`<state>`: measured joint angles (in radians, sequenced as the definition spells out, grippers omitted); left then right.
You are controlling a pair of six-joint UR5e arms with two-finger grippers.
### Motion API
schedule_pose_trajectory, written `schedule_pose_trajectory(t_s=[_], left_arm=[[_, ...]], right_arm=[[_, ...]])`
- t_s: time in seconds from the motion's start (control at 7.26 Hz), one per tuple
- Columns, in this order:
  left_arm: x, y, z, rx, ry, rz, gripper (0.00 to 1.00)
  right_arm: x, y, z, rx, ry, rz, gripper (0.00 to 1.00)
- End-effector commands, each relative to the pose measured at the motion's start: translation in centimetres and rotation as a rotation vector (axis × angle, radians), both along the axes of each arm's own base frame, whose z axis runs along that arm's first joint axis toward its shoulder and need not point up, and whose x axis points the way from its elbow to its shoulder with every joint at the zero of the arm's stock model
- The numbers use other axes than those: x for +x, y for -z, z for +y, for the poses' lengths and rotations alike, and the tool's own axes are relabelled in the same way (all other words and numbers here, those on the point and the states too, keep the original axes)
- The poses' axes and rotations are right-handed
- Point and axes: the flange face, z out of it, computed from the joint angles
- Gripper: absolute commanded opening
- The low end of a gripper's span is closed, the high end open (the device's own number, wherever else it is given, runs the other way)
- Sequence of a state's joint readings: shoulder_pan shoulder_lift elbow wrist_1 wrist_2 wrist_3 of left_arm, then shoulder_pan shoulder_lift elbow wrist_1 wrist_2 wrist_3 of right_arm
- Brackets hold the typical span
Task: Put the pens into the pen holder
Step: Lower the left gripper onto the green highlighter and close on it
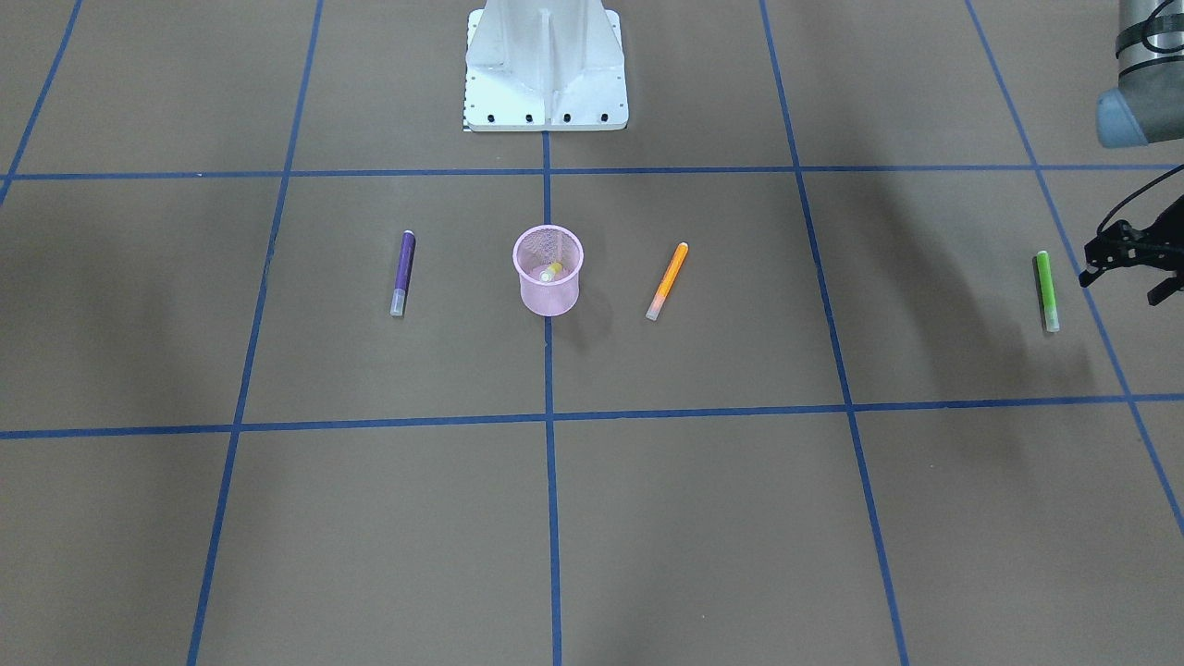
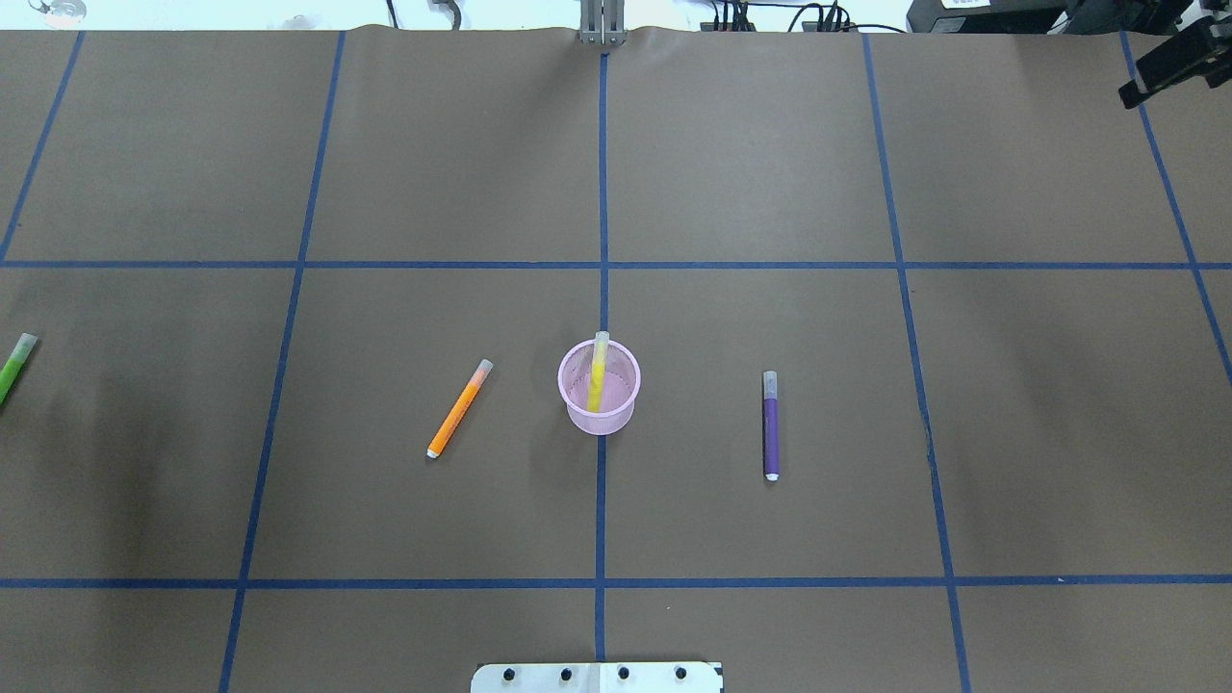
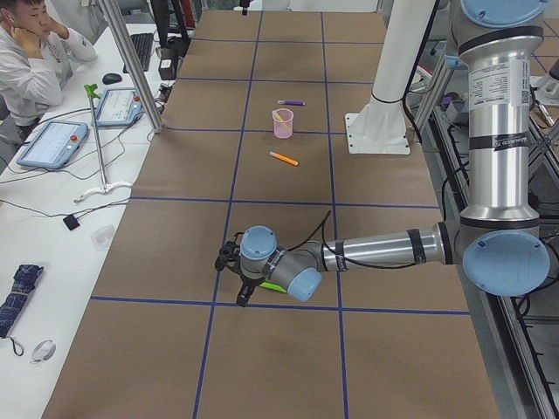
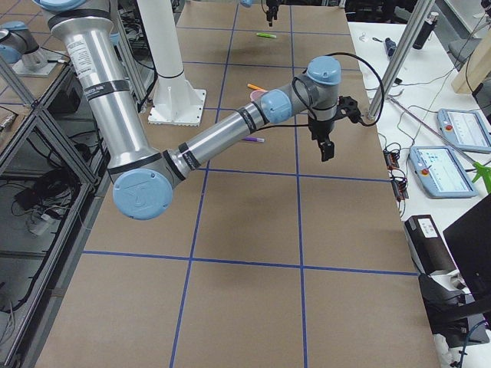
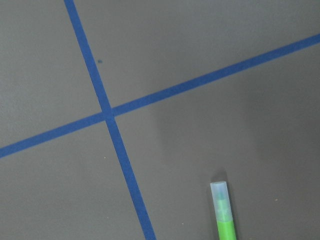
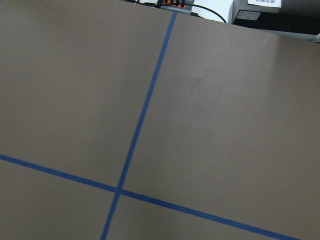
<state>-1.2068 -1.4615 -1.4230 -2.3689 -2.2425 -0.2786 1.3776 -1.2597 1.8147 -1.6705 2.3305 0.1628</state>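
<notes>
Yellow pen [image 2: 598,375] leaning inside pen holder [image 2: 602,423]

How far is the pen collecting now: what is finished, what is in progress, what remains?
Done: one yellow pen stands inside the pen holder.
In hand: no pen is gripped. The left gripper is close beside the green pen, which lies on the table.
Left: the green pen, the orange pen and the purple pen all lie outside the holder. The right gripper waits far away.
</notes>
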Motion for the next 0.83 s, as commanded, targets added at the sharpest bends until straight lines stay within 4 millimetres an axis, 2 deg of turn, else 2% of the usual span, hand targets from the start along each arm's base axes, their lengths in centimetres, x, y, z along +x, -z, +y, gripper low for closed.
schedule_pose_trajectory(t_s=[0.0, 0.28, 0.41, 0.55, 0.69], left_arm=[[3.3, -0.2, 0.7, -0.008, 0.006, -0.022, 0.92], [4.6, -0.4, 1.1, -0.011, -0.023, -0.024, 0.69], [4.7, -0.4, 1.1, -0.011, -0.026, -0.025, 0.52], [4.7, -0.4, 1.1, -0.010, -0.029, -0.025, 0.45], [4.7, -0.5, 1.1, -0.010, -0.030, -0.026, 0.45]], right_arm=[[4.7, -4.8, 1.5, 0.001, 0.022, 0.000, 1.00], [4.7, -5.3, 1.7, -0.004, 0.023, 0.002, 1.00], [4.7, -5.3, 1.7, -0.004, 0.023, 0.002, 1.00], [4.7, -5.4, 1.7, -0.004, 0.022, 0.004, 1.00], [4.7, -5.5, 1.7, -0.007, 0.021, 0.007, 1.00]])
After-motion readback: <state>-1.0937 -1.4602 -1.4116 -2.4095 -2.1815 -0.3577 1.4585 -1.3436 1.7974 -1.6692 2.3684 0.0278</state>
